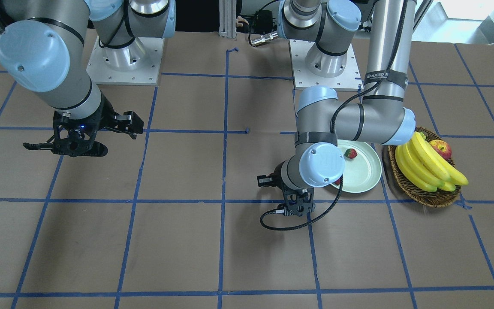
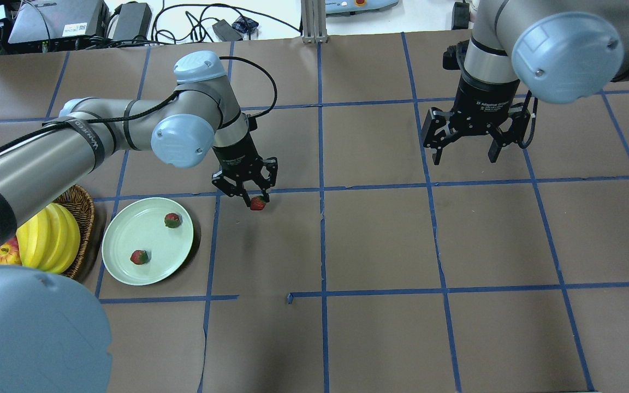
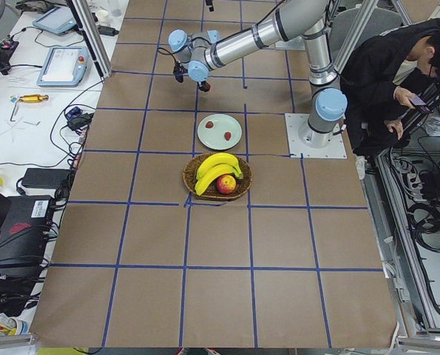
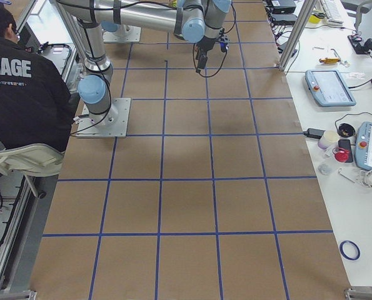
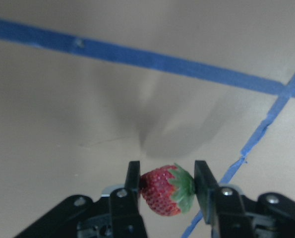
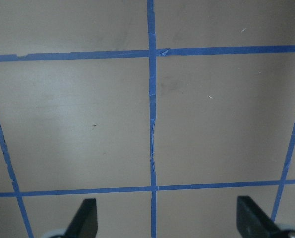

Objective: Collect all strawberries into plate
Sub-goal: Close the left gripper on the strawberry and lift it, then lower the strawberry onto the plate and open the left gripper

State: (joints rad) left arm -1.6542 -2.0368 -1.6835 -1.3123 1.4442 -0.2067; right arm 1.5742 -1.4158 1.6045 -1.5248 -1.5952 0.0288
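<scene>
**tapegrid_tom:** so where was everything at that moment?

**ur5_lurker:** The left pincer [image 2: 253, 196] was clamped on one strawberry [image 5: 161, 196], a finger on each side of it. It was right by a blue tape line [image 2: 292, 190], a little to the right of the plate [image 2: 120, 234] and slightly farther out. The berry wasn't touching the surface [image 2: 380, 245], it was a little above it.

**tapegrid_tom:** and the other berries?

**ur5_lurker:** Two were already lying in the plate, well apart from each other. One berry [image 2: 172, 220] was toward the far right rim, the second berry [image 2: 139, 256] closer to the near side.

**tapegrid_tom:** right arm doing anything?

**ur5_lurker:** Nah. The right pincer [image 2: 466, 158] hung with its fingers spread wide and nothing between them, over bare brown paper way off on the right. Oh, and the wicker basket [image 2: 82, 204] sat just beside the plate on its left, with the bananas [image 2: 47, 243] and an apple [image 2: 4, 254] in it.
</scene>
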